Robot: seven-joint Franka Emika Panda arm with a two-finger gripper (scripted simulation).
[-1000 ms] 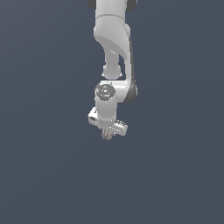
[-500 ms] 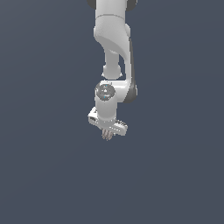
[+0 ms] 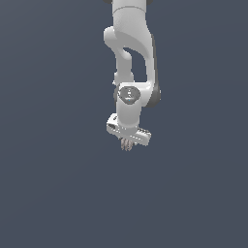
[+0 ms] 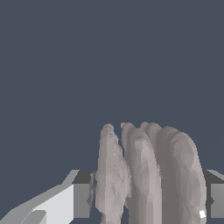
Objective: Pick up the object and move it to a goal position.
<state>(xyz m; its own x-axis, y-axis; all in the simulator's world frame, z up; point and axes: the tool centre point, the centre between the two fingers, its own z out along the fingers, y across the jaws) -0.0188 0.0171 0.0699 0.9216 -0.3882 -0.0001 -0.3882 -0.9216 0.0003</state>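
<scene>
The fingers (image 4: 83, 194) were closed on the ribbed object (image 4: 146, 175), which sat between them. From outside, the object (image 3: 127, 144) hung under the gripper (image 3: 128, 141), seemingly off any surface.

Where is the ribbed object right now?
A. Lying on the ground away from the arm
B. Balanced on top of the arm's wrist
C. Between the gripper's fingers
C: in the wrist view the object sits between the two fingers of the gripper.

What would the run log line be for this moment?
phase: carry | gripper: shut on object | object: ribbed, between the jaws | goal: not visible
</scene>
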